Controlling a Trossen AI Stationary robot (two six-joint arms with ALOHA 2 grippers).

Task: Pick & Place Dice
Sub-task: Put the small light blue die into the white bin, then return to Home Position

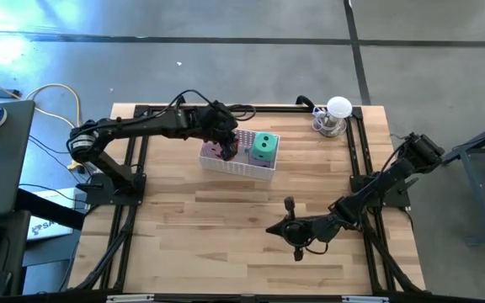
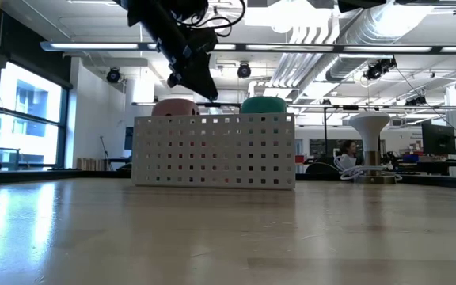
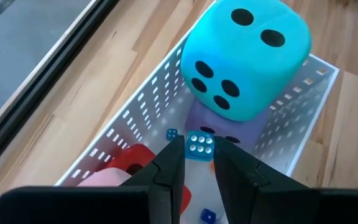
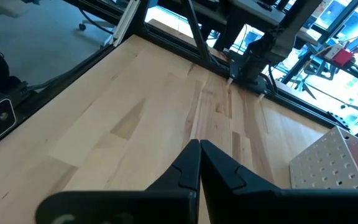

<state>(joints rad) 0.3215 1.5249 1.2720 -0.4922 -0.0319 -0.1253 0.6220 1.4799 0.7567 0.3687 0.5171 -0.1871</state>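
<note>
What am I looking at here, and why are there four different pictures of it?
Two robot arms work at a table. One picture looks down from above, one level across the tabletop, and one comes from each arm's wrist. A white basket holds soft dice: the green die sits on the purple die, with the red die beside. The left end effector hangs over the basket and seems to pinch a small blue die. The right end effector waits shut, away from the basket.

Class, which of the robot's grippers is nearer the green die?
Left. The left gripper hangs over the basket beside the green die; the right gripper rests across the table, well away.
</note>
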